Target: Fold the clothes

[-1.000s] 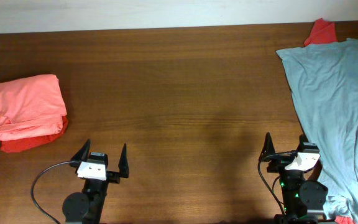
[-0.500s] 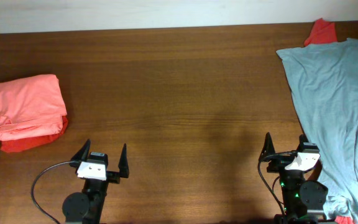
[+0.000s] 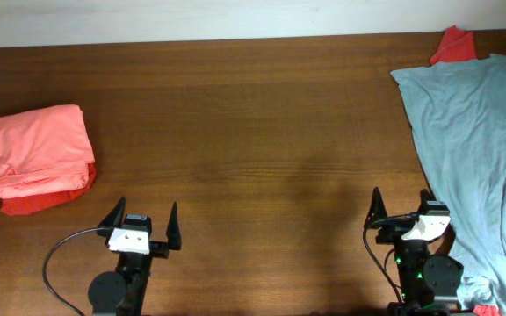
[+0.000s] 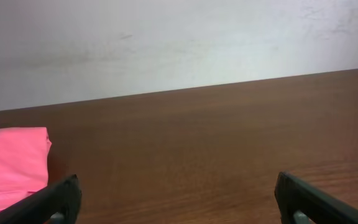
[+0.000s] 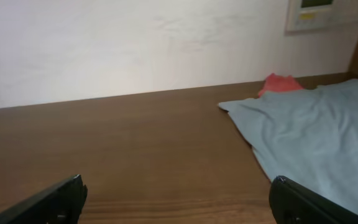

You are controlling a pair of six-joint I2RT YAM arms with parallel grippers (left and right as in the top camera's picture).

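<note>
A pale grey-blue T-shirt (image 3: 477, 149) lies spread and rumpled along the table's right side; the right wrist view shows it too (image 5: 316, 137). A red garment (image 3: 453, 44) peeks out from under its far corner. At the left, a salmon-pink garment (image 3: 38, 151) lies folded on top of a red one (image 3: 33, 202). My left gripper (image 3: 145, 215) stands open at the front left with nothing between its fingers (image 4: 61, 199). Also open and empty is my right gripper (image 3: 402, 206), whose right finger sits at the T-shirt's edge.
The brown wooden table (image 3: 262, 132) runs back to a white wall (image 4: 179, 43). A pale wall panel (image 5: 322, 12) shows at the top right of the right wrist view. A black cable (image 3: 60, 254) loops beside the left arm's base.
</note>
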